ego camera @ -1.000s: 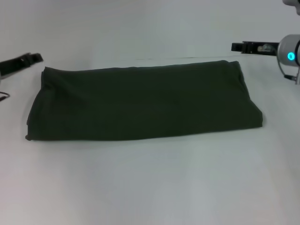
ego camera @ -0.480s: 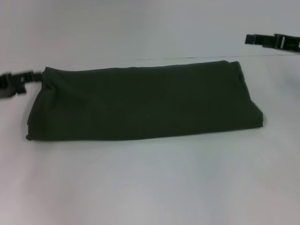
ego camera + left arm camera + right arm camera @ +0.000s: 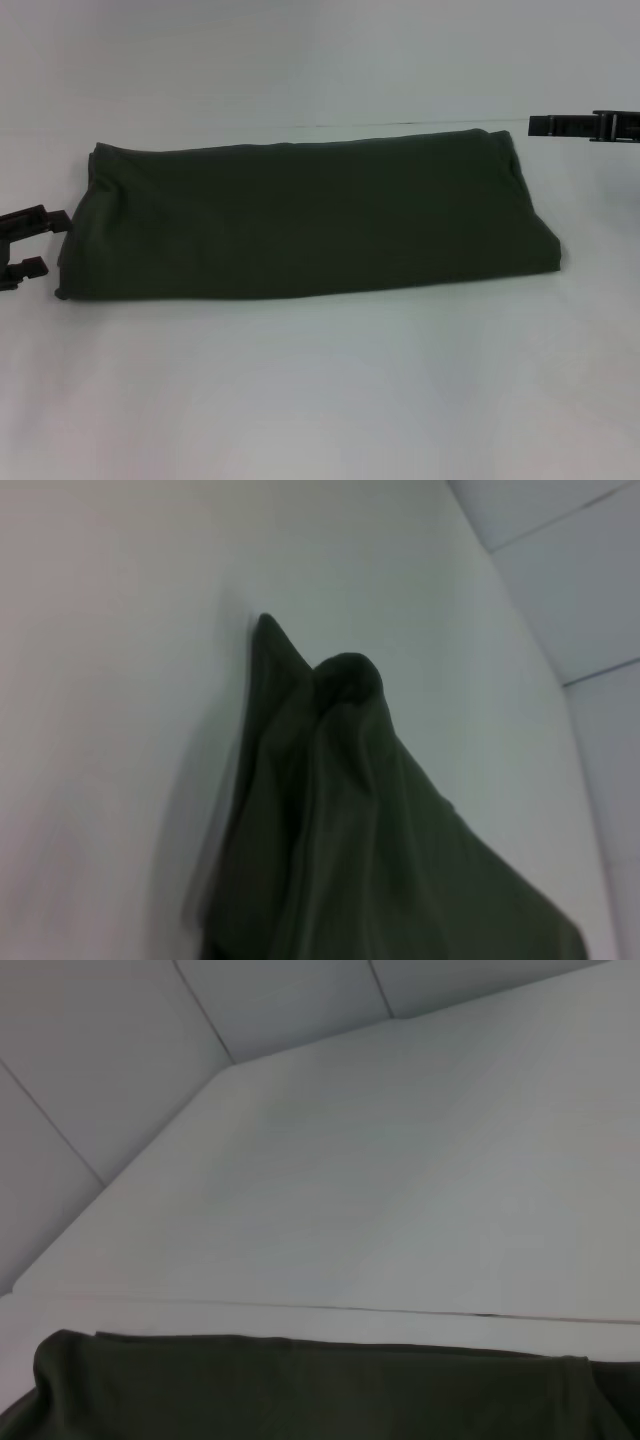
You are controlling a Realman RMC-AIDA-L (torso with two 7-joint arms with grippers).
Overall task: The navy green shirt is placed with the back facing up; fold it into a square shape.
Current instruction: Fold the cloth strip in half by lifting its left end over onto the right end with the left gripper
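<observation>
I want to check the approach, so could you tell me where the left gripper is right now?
In the head view, the left gripper sits low at the table's left edge, fingers open, just beside the left end of the folded navy green shirt.

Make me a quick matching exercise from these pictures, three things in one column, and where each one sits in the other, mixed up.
1. navy green shirt
2. left gripper
3. right gripper

a. beside the shirt's left end, fingers apart
b. past the shirt's far right corner
c. folded into a long band on the white table

Pairs: 1-c, 2-a, 3-b
</observation>
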